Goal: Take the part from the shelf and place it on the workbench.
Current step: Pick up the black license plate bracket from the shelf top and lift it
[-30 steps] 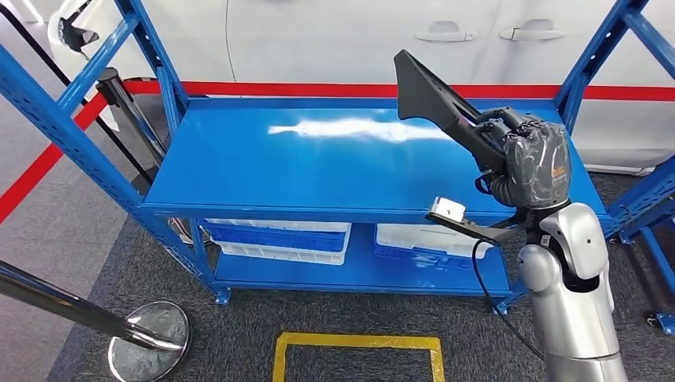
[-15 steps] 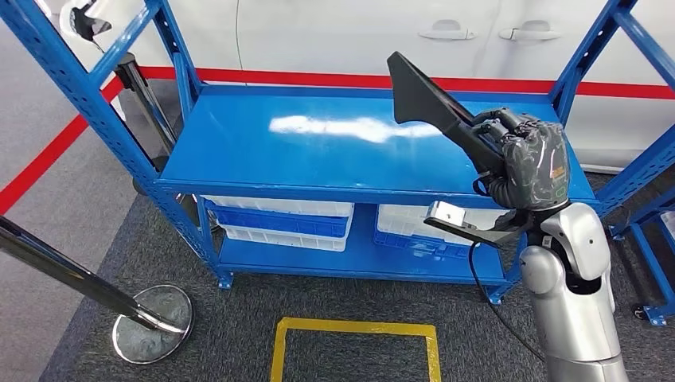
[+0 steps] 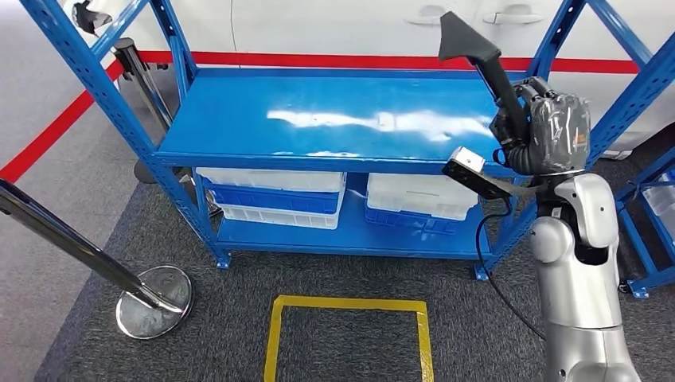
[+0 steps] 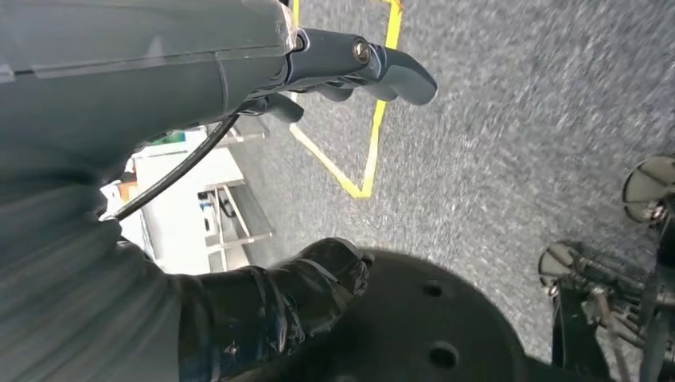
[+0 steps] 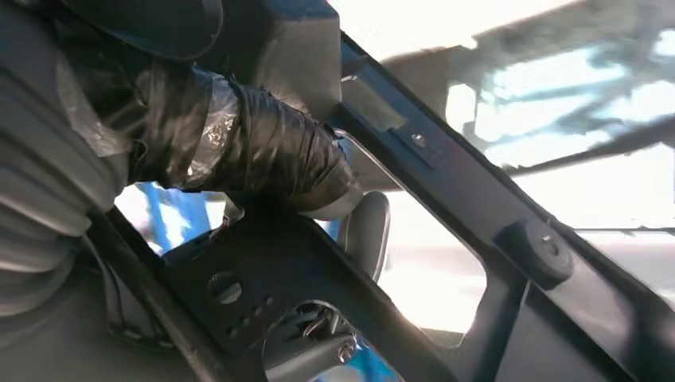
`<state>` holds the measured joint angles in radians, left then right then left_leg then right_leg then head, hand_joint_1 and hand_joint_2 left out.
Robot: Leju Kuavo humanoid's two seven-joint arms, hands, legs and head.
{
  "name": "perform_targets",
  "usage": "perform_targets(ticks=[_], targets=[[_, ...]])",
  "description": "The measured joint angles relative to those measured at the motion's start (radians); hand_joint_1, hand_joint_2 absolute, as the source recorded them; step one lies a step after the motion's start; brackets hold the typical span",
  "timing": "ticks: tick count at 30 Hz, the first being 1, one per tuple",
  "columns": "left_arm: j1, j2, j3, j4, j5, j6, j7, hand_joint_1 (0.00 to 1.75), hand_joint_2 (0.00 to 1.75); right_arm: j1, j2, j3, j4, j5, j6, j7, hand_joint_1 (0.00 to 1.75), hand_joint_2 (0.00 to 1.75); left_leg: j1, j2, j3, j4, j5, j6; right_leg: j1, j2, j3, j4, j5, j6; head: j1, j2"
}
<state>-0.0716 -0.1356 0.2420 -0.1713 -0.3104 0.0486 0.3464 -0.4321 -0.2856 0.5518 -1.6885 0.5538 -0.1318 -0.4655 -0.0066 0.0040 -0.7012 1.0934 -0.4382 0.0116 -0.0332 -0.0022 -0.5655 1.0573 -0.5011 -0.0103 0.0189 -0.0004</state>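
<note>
The scene is a grey carpeted floor (image 3: pixel 358 270) carrying a blue steel shelf (image 3: pixel 334 127), with a white car body behind a red barrier belt and a yellow taped rectangle (image 3: pixel 350 338) marked in front. White and blue bins (image 3: pixel 275 199) sit on the lower level; a chrome stanchion base (image 3: pixel 155 301) stands to the left.

Change over the last second: the whole view has shifted, so the camera itself has moved. Beyond that shift, the part (image 3: pixel 477 60) has swung from a low slant across the shelf top to a steeper, near-upright attitude, and the right robot hand (image 3: pixel 549 131) now sits nearer the shelf's right post. Judgement: the pick is complete and the carry-away phase has begun — transfer to the desk is still outstanding, and a white desk is visible in the left wrist view.

Position of the part: it is a dark, long moulded piece, clear of the shelf top, rising up and to the left out of the right robot hand. The right robot hand is clenched around its lower end; the right wrist view shows the wrapped thumb (image 5: pixel 263 151) pressed against the part's dark frame.

The left robot hand (image 4: pixel 318 103) hangs over the floor near the yellow tape, grasping nothing — it is open.
</note>
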Motion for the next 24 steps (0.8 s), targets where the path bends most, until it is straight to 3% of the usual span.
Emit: perform_targets(ticks=[2, 3, 4, 5, 6, 8, 10, 11, 13, 14, 16, 18, 19, 20, 21, 22, 24], targets=[[0.0, 0.0, 0.008, 0.0, 0.007, 0.002, 0.0, 0.0, 1.75, -0.043, 0.023, -0.012, 0.06, -0.037, 0.046, 0.044, 1.75, 1.75, 0.005, -0.001, -0.032, 0.106, -0.099, -0.011, 0.001, 0.0, -0.03, 0.0, 0.026, -0.009, 0.0, 0.0], [0.0, 0.0, 0.014, 0.0, 0.013, 0.003, 0.0, 0.0, 1.75, -0.065, 0.044, -0.016, 0.098, -0.054, 0.066, 0.064, 1.75, 1.75, 0.007, -0.001, -0.044, 0.169, -0.133, -0.016, 0.002, 0.001, -0.045, 0.0, 0.039, -0.01, 0.0, 0.0], [0.0, 0.0, 0.021, 0.0, 0.019, 0.003, -0.001, 0.0, 1.75, -0.087, 0.071, -0.017, 0.141, -0.06, 0.077, 0.08, 1.75, 1.75, 0.008, -0.001, -0.047, 0.217, -0.144, -0.018, 0.003, 0.002, -0.062, 0.001, 0.052, -0.01, 0.0, 0.0], [0.0, 0.0, 0.027, 0.0, 0.024, 0.004, -0.002, 0.0, 1.75, -0.108, 0.106, -0.015, 0.187, -0.056, 0.076, 0.092, 1.75, 1.75, 0.009, -0.001, -0.037, 0.237, -0.134, -0.018, 0.004, 0.004, -0.078, 0.001, 0.065, -0.01, 0.0, 0.0], [-0.001, 0.0, 0.034, 0.0, 0.026, 0.003, -0.002, 0.0, 1.75, -0.128, 0.145, -0.009, 0.231, -0.047, 0.068, 0.099, 1.75, 1.75, 0.008, -0.001, -0.011, 0.223, -0.109, -0.015, 0.006, 0.007, -0.094, 0.001, 0.078, -0.01, 0.0, 0.0], [-0.005, 0.001, 0.044, -0.001, 0.026, 0.003, -0.002, 0.0, 1.75, -0.161, 0.217, 0.012, 0.296, -0.036, 0.047, 0.104, 1.75, 1.75, 0.002, 0.002, 0.092, 0.099, -0.076, 0.006, 0.008, 0.013, -0.121, 0.001, 0.102, -0.008, 0.0, 0.0], [-0.012, 0.003, 0.052, -0.002, 0.025, 0.006, -0.003, 0.0, 1.75, -0.184, 0.265, 0.036, 0.328, -0.038, 0.039, 0.105, 1.75, 1.75, -0.012, 0.015, 0.186, -0.04, -0.088, 0.027, 0.005, 0.005, -0.13, -0.003, 0.123, 0.001, 0.0, 0.0], [-0.015, 0.004, 0.056, -0.003, 0.025, 0.008, -0.004, 0.0, 1.75, -0.192, 0.281, 0.049, 0.337, -0.04, 0.038, 0.106, 1.75, 1.75, -0.019, 0.019, 0.208, -0.079, -0.093, 0.033, 0.002, -0.004, -0.13, -0.007, 0.132, 0.007, 0.0, 0.0], [-0.016, 0.001, 0.063, -0.003, 0.024, 0.012, -0.006, 0.0, 1.75, -0.206, 0.301, 0.073, 0.352, -0.042, 0.037, 0.108, 1.75, 1.75, -0.02, 0.013, 0.202, -0.103, -0.068, 0.033, 0.0, -0.021, -0.129, -0.019, 0.148, 0.02, -0.001, 0.0], [-0.016, -0.001, 0.066, -0.003, 0.024, 0.013, -0.007, 0.0, 1.75, -0.211, 0.307, 0.085, 0.357, -0.044, 0.037, 0.109, 1.75, 1.75, -0.018, 0.008, 0.197, -0.112, -0.052, 0.036, 0.002, -0.022, -0.133, -0.016, 0.137, 0.025, -0.002, 0.0], [-0.011, -0.004, 0.071, -0.003, 0.023, 0.015, -0.006, 0.0, 1.75, -0.222, 0.317, 0.109, 0.367, -0.046, 0.036, 0.11, 1.75, 1.75, -0.01, 0.001, 0.175, -0.124, -0.018, 0.043, 0.004, -0.013, -0.153, 0.047, 0.056, 0.029, -0.001, 0.0], [-0.005, -0.007, 0.073, -0.003, 0.016, 0.02, -0.003, 0.0, 1.75, -0.226, 0.319, 0.125, 0.374, -0.052, 0.033, 0.111, 1.75, 1.75, -0.01, -0.009, 0.14, -0.119, 0.007, 0.048, 0.006, -0.006, -0.177, 0.169, -0.043, 0.031, -0.001, 0.0], [-0.003, -0.009, 0.073, -0.003, 0.012, 0.022, -0.001, 0.0, 1.75, -0.225, 0.316, 0.127, 0.376, -0.057, 0.032, 0.111, 1.75, 1.75, -0.01, -0.016, 0.122, -0.113, 0.017, 0.047, 0.006, -0.006, -0.182, 0.222, -0.062, 0.031, -0.001, 0.0], [-0.002, -0.011, 0.073, -0.003, 0.009, 0.022, 0.0, 0.0, 1.75, -0.223, 0.31, 0.128, 0.377, -0.063, 0.03, 0.109, 1.75, 1.75, -0.01, -0.024, 0.102, -0.106, 0.027, 0.045, 0.007, -0.004, -0.174, 0.251, -0.059, 0.032, -0.001, 0.0], [-0.001, -0.012, 0.073, -0.003, 0.007, 0.018, 0.0, 0.0, 1.75, -0.221, 0.305, 0.128, 0.377, -0.068, 0.029, 0.108, 1.75, 1.75, -0.01, -0.033, 0.081, -0.096, 0.035, 0.043, 0.008, -0.001, -0.15, 0.246, -0.038, 0.03, -0.001, 0.0], [0.001, -0.014, 0.073, -0.003, 0.006, 0.015, -0.001, 0.0, 1.75, -0.22, 0.3, 0.128, 0.376, -0.072, 0.029, 0.107, 1.75, 1.75, -0.01, -0.041, 0.062, -0.086, 0.043, 0.04, 0.009, 0.004, -0.11, 0.208, -0.012, 0.027, -0.001, 0.0], [0.002, -0.017, 0.073, -0.003, 0.006, 0.012, -0.001, 0.0, 1.75, -0.218, 0.295, 0.128, 0.373, -0.075, 0.029, 0.107, 1.75, 1.75, -0.011, -0.053, 0.029, -0.066, 0.056, 0.032, 0.011, 0.03, -0.017, 0.082, -0.008, 0.017, -0.002, 0.0]])
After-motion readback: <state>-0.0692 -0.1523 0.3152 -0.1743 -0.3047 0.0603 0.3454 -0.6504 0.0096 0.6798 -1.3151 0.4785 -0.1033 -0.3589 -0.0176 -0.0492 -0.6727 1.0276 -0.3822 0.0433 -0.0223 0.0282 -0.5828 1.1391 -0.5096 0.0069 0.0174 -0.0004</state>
